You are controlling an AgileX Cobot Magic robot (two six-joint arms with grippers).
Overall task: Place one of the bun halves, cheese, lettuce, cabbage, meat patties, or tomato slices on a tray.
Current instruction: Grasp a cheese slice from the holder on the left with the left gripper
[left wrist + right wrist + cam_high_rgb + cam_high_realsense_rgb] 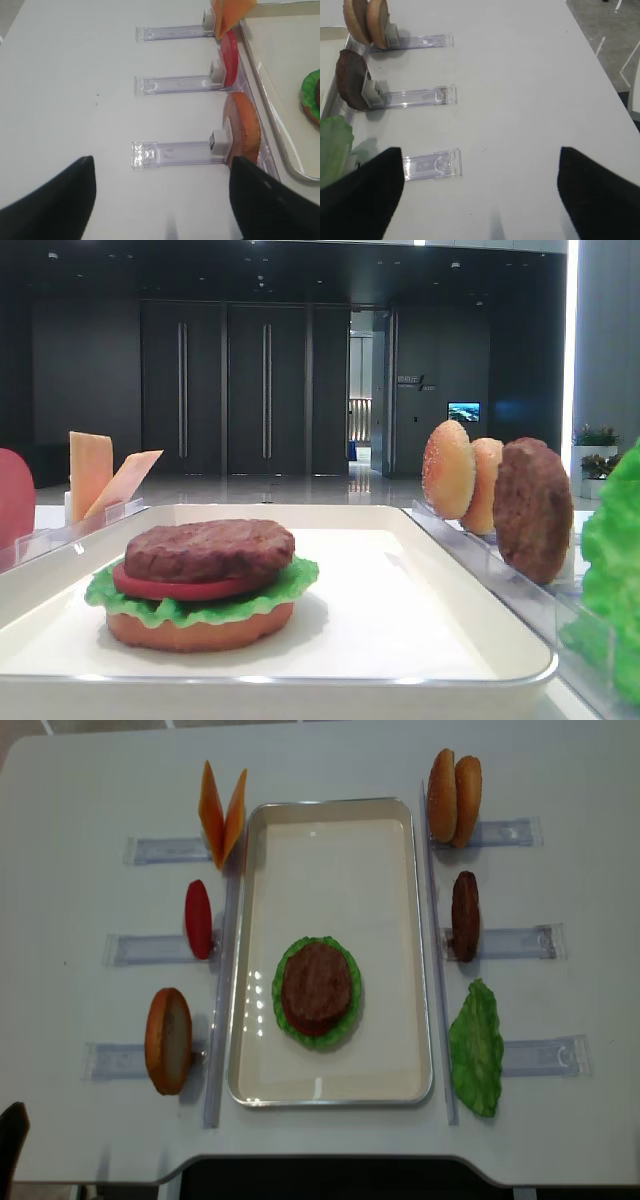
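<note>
Exterior high view: the tray (440, 570) carries a partial stack, a meat patty (208, 548) over tomato, lettuce and a bun base. The cheese (104, 478), judged the next layer, stands on edge in a holder rack (75, 530) off the tray's far left corner.

Right wrist view: the right gripper (480, 192) has its jaws spread wide and empty over bare worktop (530, 90); a spare patty (351, 80) lies to their left.

Left wrist view: the left gripper (162, 197) is likewise wide open and empty. The cheese (230, 15) lies ahead and to the right (beyond a tomato slice (230, 64) and a bun half (243, 127)).

Realsense view: the cheese (222, 812) leans beside the tray's far left corner, long axis vertical, on the left arm's side; the tomato and bun stand in the approach line.
</note>
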